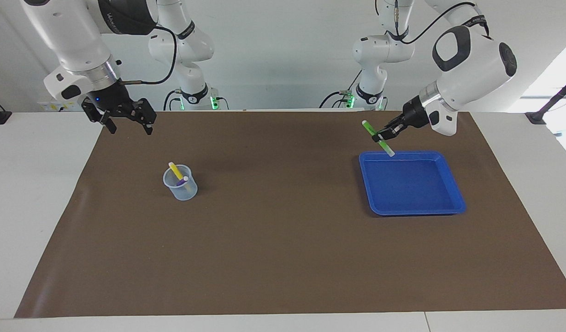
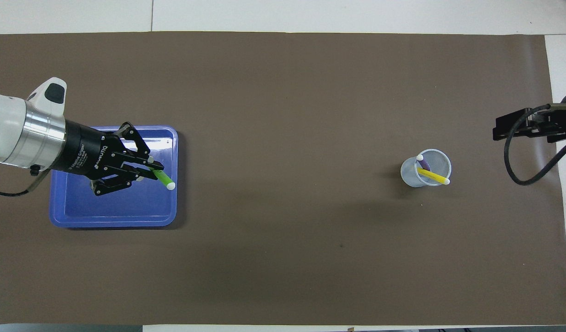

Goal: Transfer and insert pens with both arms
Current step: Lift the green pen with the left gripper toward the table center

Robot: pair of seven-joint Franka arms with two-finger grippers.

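The left end effector (image 1: 383, 135) is up over the mid-table edge of the shallow blue plastic tray (image 1: 453, 189), clamped mid-barrel on the slim green marker pen (image 1: 377, 138). It looks light, stiff and slick, so it could pivot. The right end effector (image 1: 126, 121) waits, spread apart, above the brown-papered worktop (image 1: 283, 258). Farther out, a clear plastic cup (image 1: 181, 190) holds the yellow pen (image 1: 175, 171) and purple pen (image 1: 182, 182).

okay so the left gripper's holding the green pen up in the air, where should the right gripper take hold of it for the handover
Probably the free upper end. The left gripper is shut on the green pen near its middle, and the pen slants with its upper end toward the right arm's end of the table. The open right gripper should come from there.
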